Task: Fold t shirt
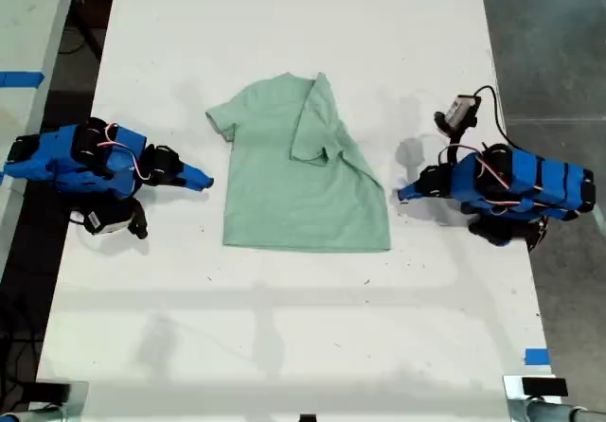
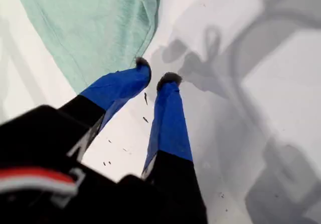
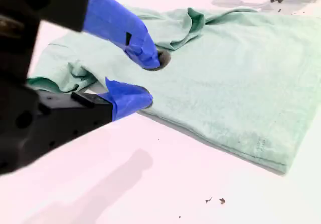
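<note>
The t shirt (image 1: 294, 195) lies flat in the middle of the white table (image 1: 284, 346), the sleeve on the exterior view's right already turned in over the chest. The first tool (image 1: 405, 193) sits low just off that folded edge, jaws a little apart and empty. The second tool (image 1: 204, 182) waits by the opposite edge, jaws parted and holding nothing, probably placed to take that side for the next fold.
</note>
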